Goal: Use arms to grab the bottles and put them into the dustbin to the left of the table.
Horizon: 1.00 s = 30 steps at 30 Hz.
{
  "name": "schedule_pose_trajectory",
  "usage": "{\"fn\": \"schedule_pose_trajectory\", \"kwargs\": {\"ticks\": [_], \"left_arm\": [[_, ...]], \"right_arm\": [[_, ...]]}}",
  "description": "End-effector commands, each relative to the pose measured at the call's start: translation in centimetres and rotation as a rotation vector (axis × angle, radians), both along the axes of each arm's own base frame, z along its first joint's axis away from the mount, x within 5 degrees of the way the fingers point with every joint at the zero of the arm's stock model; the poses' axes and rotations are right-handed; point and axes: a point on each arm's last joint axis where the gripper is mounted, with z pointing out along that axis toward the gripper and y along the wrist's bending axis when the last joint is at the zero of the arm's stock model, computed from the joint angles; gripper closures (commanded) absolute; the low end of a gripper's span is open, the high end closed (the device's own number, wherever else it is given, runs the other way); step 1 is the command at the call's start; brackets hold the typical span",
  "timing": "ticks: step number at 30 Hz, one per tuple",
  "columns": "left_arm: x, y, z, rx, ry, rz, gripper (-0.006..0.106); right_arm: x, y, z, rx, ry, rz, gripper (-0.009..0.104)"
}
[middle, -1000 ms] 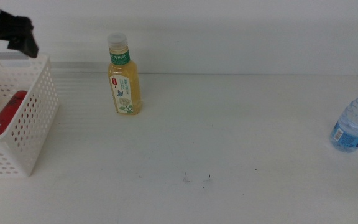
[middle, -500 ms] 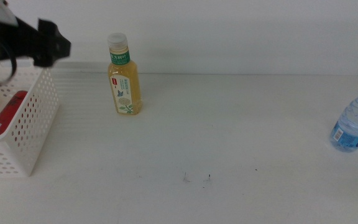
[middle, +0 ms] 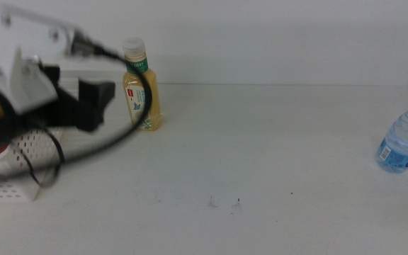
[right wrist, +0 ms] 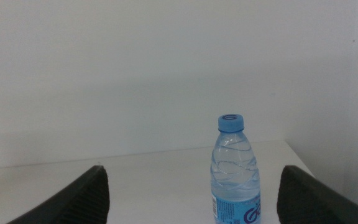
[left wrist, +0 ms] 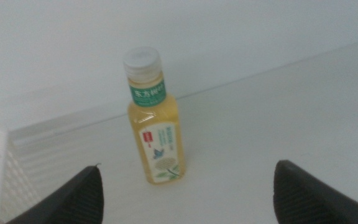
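White worktop (middle: 261,156) holds tea bottle (middle: 142,88) upright near basket (middle: 9,185). Left pincer (middle: 94,103) empty, jaws apart, beside it. Right pincer (right wrist: 191,205) spread wide facing water bottle (right wrist: 235,174).

From my middle view the white-cased left arm (middle: 20,106) is smeared by motion blur, so I cannot make out its fingers. It and its thick black cable (middle: 98,145) cover most of the white perforated plastic basket (middle: 6,185); only a red sliver (middle: 1,150) of its contents shows. The cable crosses the yellow-tea plastic bottle (middle: 149,99). The clear blue-capped water bottle (right wrist: 235,174) is cut off at the right wrist picture's edge.
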Motion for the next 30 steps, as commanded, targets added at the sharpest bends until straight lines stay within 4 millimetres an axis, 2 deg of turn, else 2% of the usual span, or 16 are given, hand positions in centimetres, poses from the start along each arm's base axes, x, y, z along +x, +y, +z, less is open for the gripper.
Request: {"fn": "schedule_pose_trajectory", "kwargs": {"ticks": [1, 7, 13, 30], "left_arm": [[-0.7, -0.1, -1.2, -0.089, -0.08, 0.011, 0.007], [-2.2, 0.2, -5.6, -0.101, -0.098, 0.008, 0.007], [-3.0, 0.6, -7.4, -0.107, -0.112, 0.012, 0.007], [-2.9, 0.6, -7.0, -0.129, -0.147, 0.019, 0.007]], "right_arm": [[0.0, 0.0, 0.0, -0.006, -0.013, -0.008, 0.014], [0.0, 0.0, 0.0, -0.006, -0.013, -0.008, 0.014], [0.0, 0.0, 0.0, -0.006, -0.013, -0.008, 0.014], [0.0, 0.0, 0.0, -0.006, -0.013, -0.008, 0.014]]}}
